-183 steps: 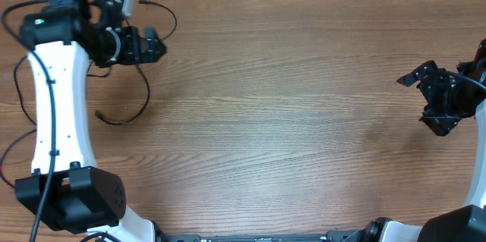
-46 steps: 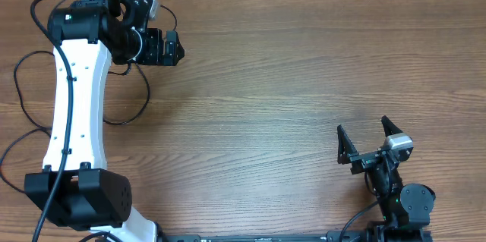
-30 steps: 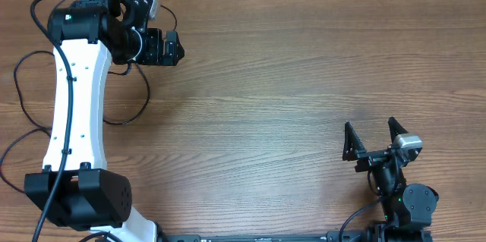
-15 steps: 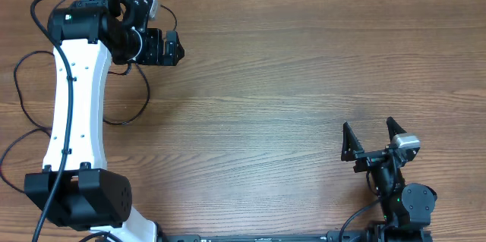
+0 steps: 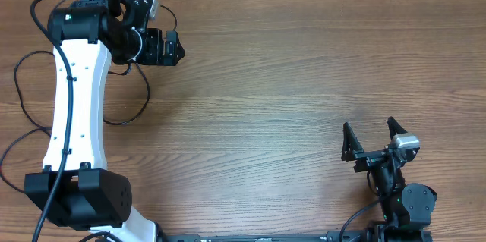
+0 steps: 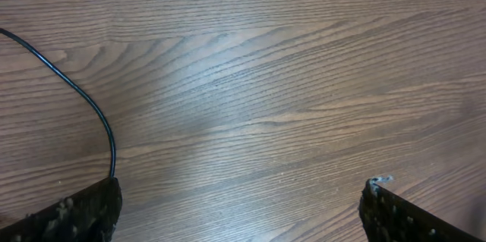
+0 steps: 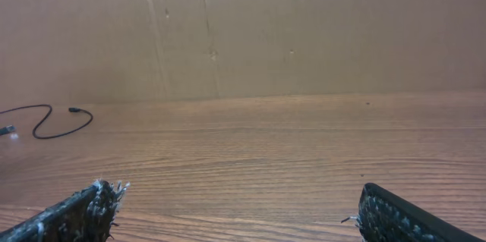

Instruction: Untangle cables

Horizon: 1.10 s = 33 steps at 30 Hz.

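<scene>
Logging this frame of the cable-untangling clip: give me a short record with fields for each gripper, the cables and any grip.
left gripper: fingers open, nothing between them, over the far left of the table
right gripper: fingers open, nothing between them, tucked near its base at the near right
cables: thin black cords in loose curves on the left, partly hidden by the left arm
grip: none; one cord runs up to a left finger's edge
tangle: cannot tell from these views
</scene>
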{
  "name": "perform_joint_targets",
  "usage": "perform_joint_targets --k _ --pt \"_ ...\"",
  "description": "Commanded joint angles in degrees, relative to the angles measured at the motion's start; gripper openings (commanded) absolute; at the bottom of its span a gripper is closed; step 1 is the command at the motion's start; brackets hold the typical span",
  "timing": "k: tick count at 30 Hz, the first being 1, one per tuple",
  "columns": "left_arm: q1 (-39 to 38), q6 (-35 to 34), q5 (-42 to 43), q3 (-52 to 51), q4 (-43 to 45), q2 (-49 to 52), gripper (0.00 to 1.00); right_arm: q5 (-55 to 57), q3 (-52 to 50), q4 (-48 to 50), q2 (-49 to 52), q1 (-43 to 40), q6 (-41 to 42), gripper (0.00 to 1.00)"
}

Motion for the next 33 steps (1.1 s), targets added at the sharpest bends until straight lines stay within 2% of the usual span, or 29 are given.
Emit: perform_joint_targets --k 1,33 --pt "-0.2 -0.5 0.0 0.8 0.1 -0.1 1.00 0.6 -0.6 0.4 -0.6 0.3 -0.3 1.00" --pt "-0.1 -0.5 -0.6 0.8 0.1 1.3 0.99 0.6 -0.6 0.4 -0.6 0.3 -0.3 1.00"
